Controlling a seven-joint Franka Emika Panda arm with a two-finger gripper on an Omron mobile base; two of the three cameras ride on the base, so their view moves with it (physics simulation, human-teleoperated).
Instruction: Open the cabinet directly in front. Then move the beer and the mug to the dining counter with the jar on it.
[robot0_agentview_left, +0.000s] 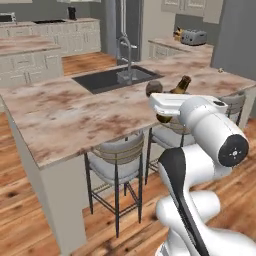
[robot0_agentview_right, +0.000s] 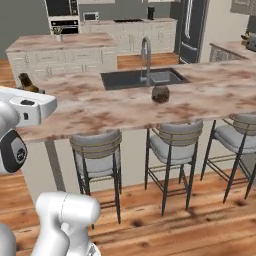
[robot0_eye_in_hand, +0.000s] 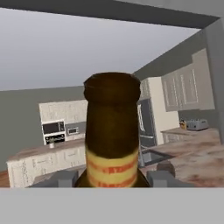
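Even, bright, flat rendered light in all 3 views, no glare. Soft shadows under the stools (robot0_agentview_right: 95, 150) on the wood floor (robot0_agentview_left: 20, 210). Low resolution, slightly blurry; the beer (robot0_eye_in_hand: 113, 131) looms soft-edged at center of the hand view.

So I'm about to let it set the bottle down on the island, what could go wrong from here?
The beer leans in the jaws over the dining counter, so it may tip once released. The jar stands close by near the sink; a wide swing could knock it. The stools sit beneath the arm's path.
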